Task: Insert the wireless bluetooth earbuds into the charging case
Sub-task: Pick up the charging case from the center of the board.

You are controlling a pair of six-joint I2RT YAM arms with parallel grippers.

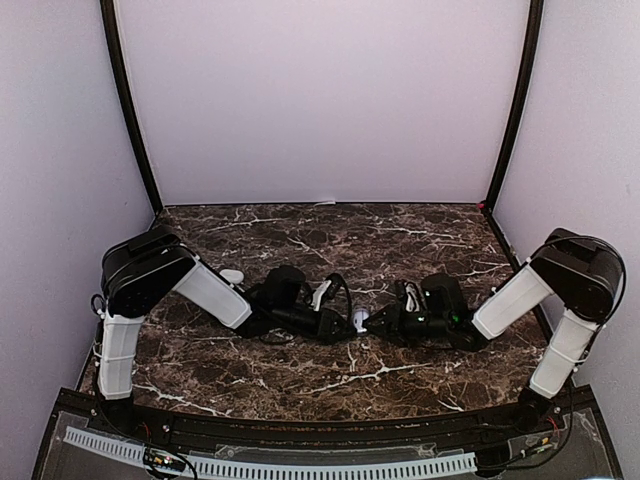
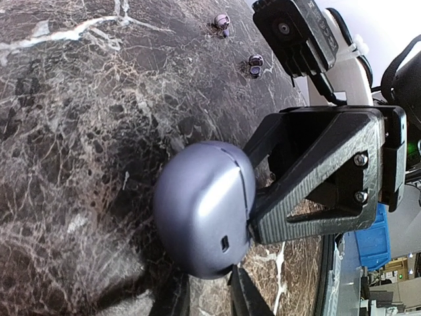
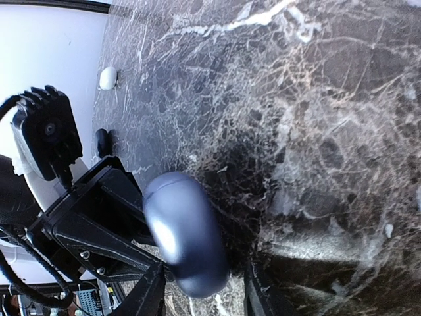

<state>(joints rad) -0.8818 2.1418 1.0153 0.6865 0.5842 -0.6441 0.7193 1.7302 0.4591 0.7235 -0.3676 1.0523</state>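
Left hand [image 2: 209, 297]: closed on the case [image 2: 204, 210]; lid looks shut
Right hand [image 3: 200, 299]: fingers astride case; grip unclear
Earbuds [image 2: 255, 64]: two purple, loose on desk [image 2: 66, 131], apart from case
Remaining: open lid; seat earbuds

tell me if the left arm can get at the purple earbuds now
Probably not yet: the left gripper is shut on the case. The table toward the purple earbuds looks bare, though the right arm sits close by.
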